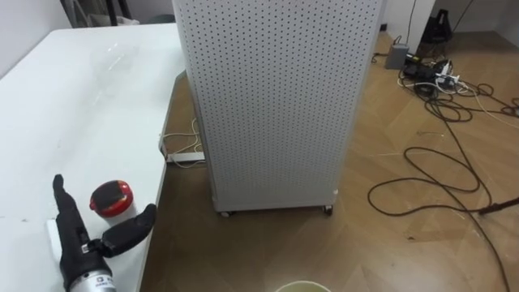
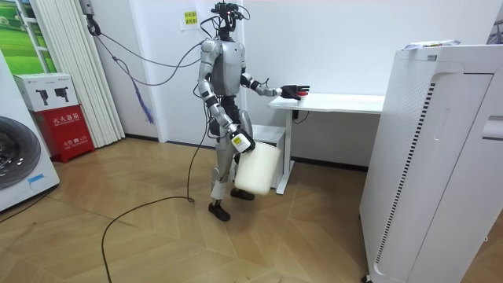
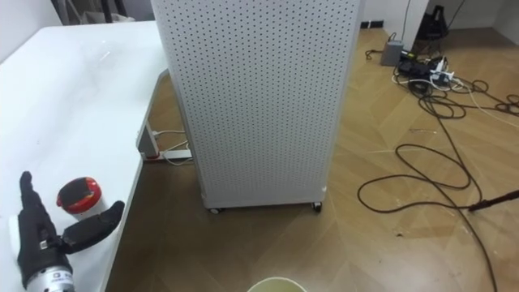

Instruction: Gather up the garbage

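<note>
Standing at the end of the white table [image 1: 81, 105], the robot reaches its left hand [image 1: 83, 248] out over the tabletop, fingers straight and thumb spread wide, with nothing in it. The garbage, a small round red container [image 1: 111, 197], sits on the table close to the edge, in the fork between those fingers and the thumb. It is just beside both, but I cannot tell whether anything touches it. Down by the robot's hip a white bin [image 2: 256, 169] hangs at the right hand [image 2: 240, 142], and from where I stand I cannot make out how that hand grips.

The step in hand, I'd say, is the grasp. Done well, the hand slides forward until the container is deep against the palm. Thumb and fingers then close gently on opposite sides of its round wall, since a nudge could push it off the edge.

The container looks squat and upright, its round top facing the ceiling. Its axis seems vertical, so it points no particular way along the table.
</note>
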Controlling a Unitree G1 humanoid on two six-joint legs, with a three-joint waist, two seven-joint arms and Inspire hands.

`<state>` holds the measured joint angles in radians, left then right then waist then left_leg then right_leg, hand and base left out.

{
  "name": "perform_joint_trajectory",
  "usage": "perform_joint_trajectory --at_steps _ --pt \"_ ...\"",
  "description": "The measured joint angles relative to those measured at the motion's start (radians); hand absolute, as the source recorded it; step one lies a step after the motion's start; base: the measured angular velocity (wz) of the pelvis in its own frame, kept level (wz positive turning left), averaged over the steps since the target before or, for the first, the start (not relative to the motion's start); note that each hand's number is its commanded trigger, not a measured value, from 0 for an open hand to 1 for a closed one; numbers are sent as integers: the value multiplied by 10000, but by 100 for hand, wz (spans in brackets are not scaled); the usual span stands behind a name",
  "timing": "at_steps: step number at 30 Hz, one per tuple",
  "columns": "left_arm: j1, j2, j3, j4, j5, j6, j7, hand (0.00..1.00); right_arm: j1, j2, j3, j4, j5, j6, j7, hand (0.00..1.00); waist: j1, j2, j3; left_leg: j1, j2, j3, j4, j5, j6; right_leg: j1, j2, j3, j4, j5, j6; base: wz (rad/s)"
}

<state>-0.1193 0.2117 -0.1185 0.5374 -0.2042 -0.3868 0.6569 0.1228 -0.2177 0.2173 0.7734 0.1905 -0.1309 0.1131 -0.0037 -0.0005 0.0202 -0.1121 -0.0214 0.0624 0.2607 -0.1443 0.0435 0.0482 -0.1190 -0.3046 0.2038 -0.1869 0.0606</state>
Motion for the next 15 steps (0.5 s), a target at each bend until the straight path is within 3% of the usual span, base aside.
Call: perform_joint_trajectory --at_steps 15 --pt "-54 -7 -2 61 -7 345 -320 0 -15 214 8 4 8 126 0 100 -40 18 -7 0 31 149 -2 -1 -1 -65 -1 36 13 1 -1 -1"
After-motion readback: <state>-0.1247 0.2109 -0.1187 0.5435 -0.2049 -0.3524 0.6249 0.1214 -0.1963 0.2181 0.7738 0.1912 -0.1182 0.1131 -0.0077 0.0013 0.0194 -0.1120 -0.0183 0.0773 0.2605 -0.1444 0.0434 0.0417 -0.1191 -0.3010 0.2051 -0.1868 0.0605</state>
